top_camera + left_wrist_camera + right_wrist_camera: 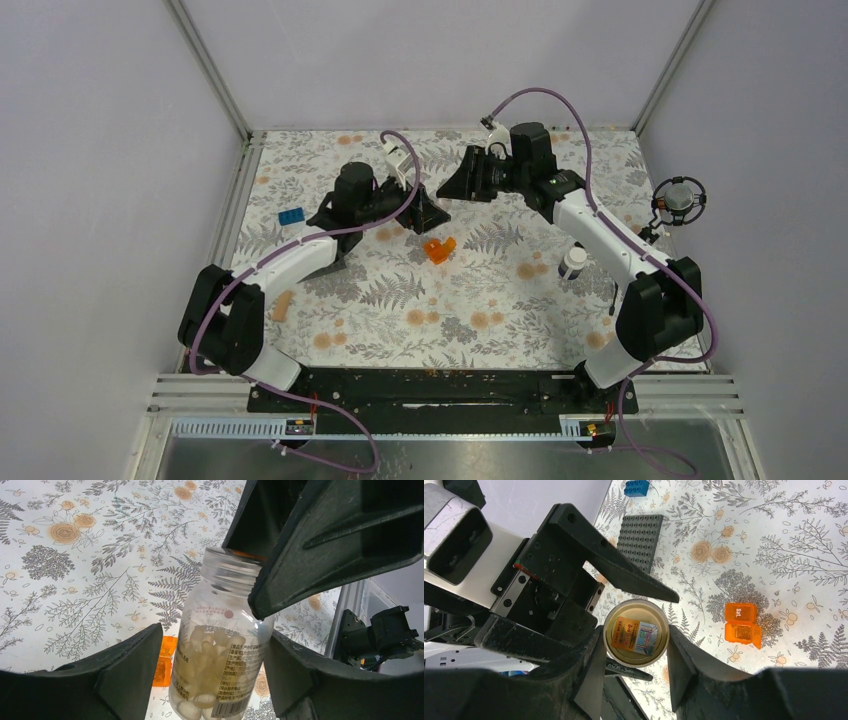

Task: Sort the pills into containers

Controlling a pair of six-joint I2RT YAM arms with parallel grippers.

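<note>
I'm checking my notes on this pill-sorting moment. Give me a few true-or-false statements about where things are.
1. The right gripper holds the clear bottle, with pills inside. True.
2. The orange box is shut. False: its lid hangs open.
3. The blue brick sits on the studded plate. False: the two lie apart.
4. The right gripper has a finger on each side of the bottle's top. True.

Blue brick [636,487] near grey studded plate [640,540] (both on floral tablecloth [774,530]).
</note>
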